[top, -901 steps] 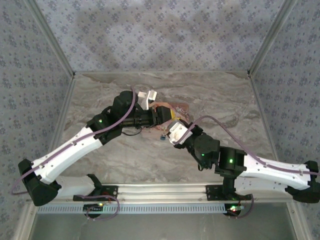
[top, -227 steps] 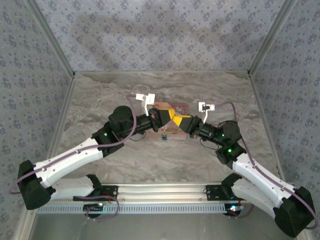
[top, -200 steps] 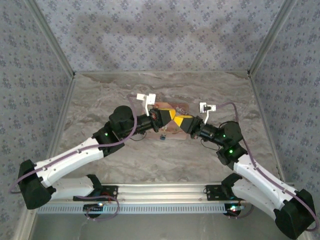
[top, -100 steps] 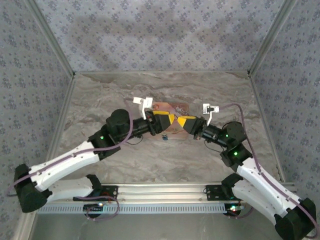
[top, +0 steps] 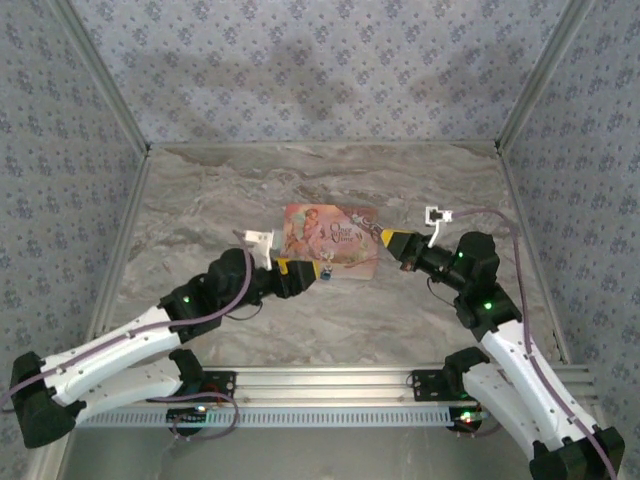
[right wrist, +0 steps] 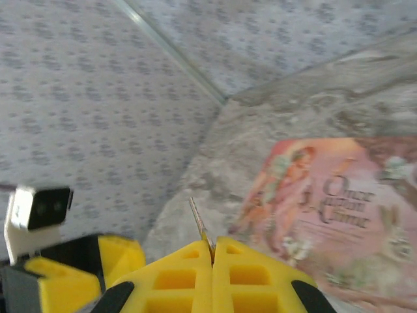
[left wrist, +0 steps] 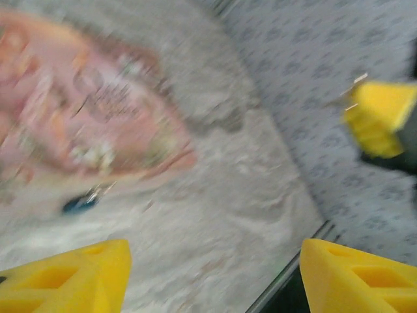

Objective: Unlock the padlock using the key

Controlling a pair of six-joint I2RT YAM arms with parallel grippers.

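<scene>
— Padlock first: where does it lie?
— Near the middle of the overhead view, on the front of the pink box. The padlock is a tiny blue-teal spot at the lower edge of the pink box. In the left wrist view it is a blurred blue fleck at the left of the frame, again at the box's edge.
— And the left gripper?
— Well above the table, just left of the padlock. Its yellow fingers stand well apart, with nothing between them; the wrist view shows bare marble in the gap.
— What about the right gripper?
— It is at the right edge of the box, right of centre in the overhead view. Its fingers are pressed together on the key, a thin metal blade sticking up out of the seam between them in the right wrist view.
— How do the two grippers stand to each other?
— Apart, with the lower right part of the box between them.
</scene>
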